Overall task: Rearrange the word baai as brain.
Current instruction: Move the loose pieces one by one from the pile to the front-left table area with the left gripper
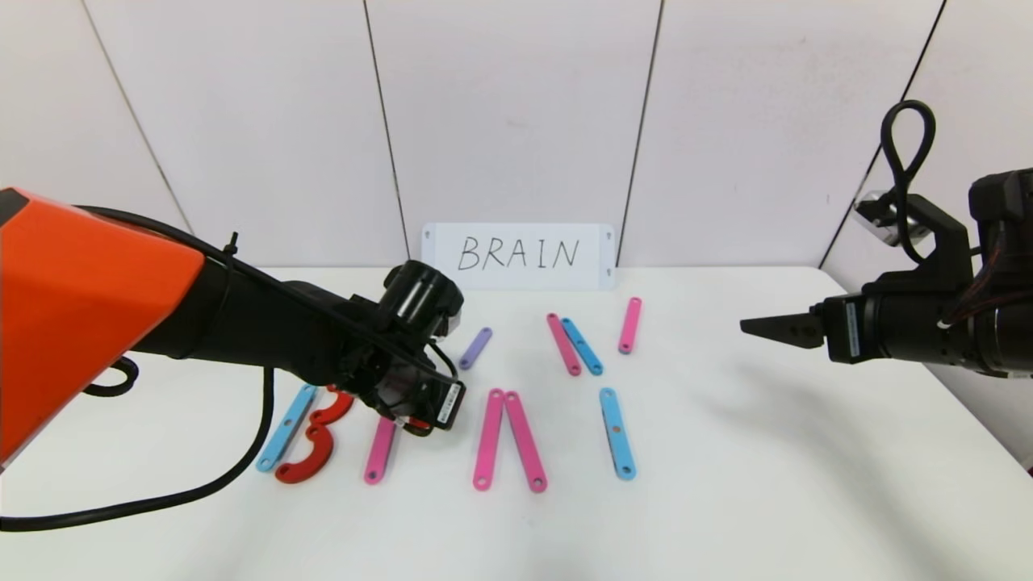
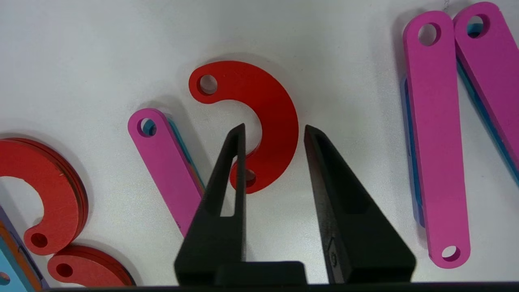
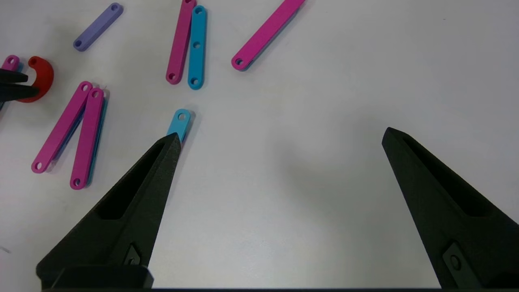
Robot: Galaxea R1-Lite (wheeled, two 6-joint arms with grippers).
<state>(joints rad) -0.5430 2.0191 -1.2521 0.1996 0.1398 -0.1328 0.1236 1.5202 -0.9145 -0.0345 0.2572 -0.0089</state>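
My left gripper [image 1: 411, 413] is low over the table and open, its fingertips either side of a loose red arc [image 2: 271, 117] that lies flat beside a pink bar [image 2: 168, 162]. One finger [image 2: 237, 162] covers the arc's near end. In the head view the arc is mostly hidden under the gripper; the pink bar [image 1: 379, 449] shows below it. To its left, a blue bar [image 1: 286, 428] with two red arcs [image 1: 316, 440] forms a B. Two pink bars [image 1: 506, 440] form an inverted V. My right gripper [image 1: 763, 327] is open and empty, raised at the right.
A card reading BRAIN [image 1: 519, 254] stands at the back. A purple bar [image 1: 475, 348], a pink and blue pair [image 1: 573, 344], a pink bar [image 1: 630, 325] and a blue bar [image 1: 617, 433] lie loose mid-table. A black cable [image 1: 242, 460] trails at the left.
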